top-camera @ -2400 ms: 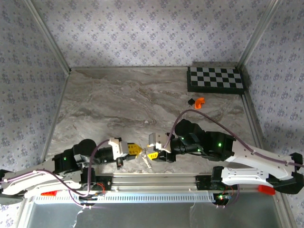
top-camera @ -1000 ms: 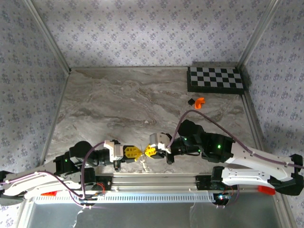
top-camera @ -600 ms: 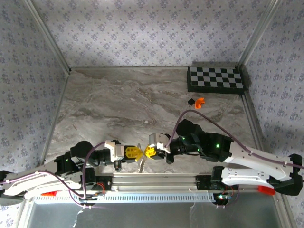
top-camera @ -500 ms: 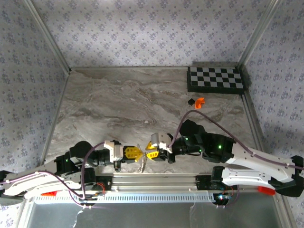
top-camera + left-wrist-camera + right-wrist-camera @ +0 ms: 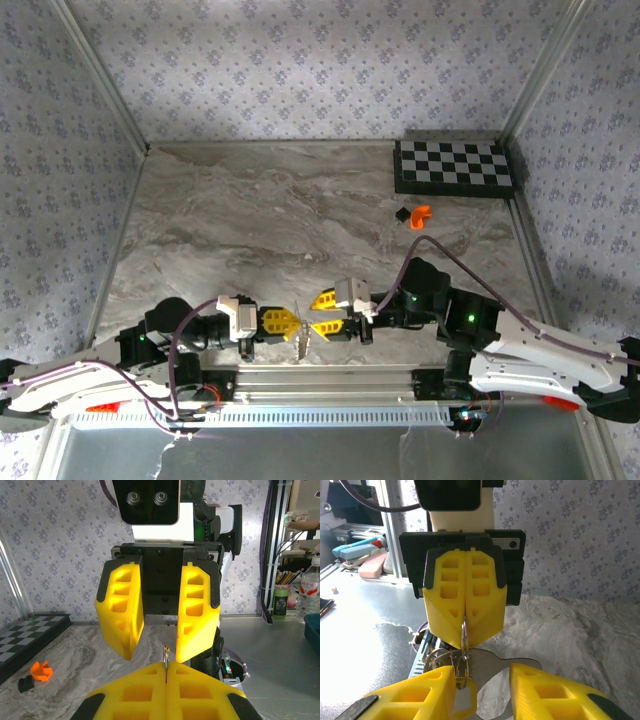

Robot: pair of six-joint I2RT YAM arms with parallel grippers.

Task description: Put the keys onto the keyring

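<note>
The left pincer (image 5: 290, 322) sits high over the near edge of the marble surface (image 5: 250, 220), its yellow pads (image 5: 447, 600) clenched flat together on the keyring (image 5: 165, 655), whose thin silver loop sticks out edge-on from the seam between them. The keys (image 5: 492, 661) hang from that loop just below the left pincer's tips, a silvery one lying flat and a pale-headed one beside it. Facing the left pincer tip to tip and just beside it, the right pincer (image 5: 316, 314) is released: its two yellow fingers (image 5: 122, 615) stand apart on either side of the ring, not gripping it. Well beyond the left pincer, towards the far right corner, lie a checkerboard (image 5: 455, 167) and a small orange piece (image 5: 420, 213).
</note>
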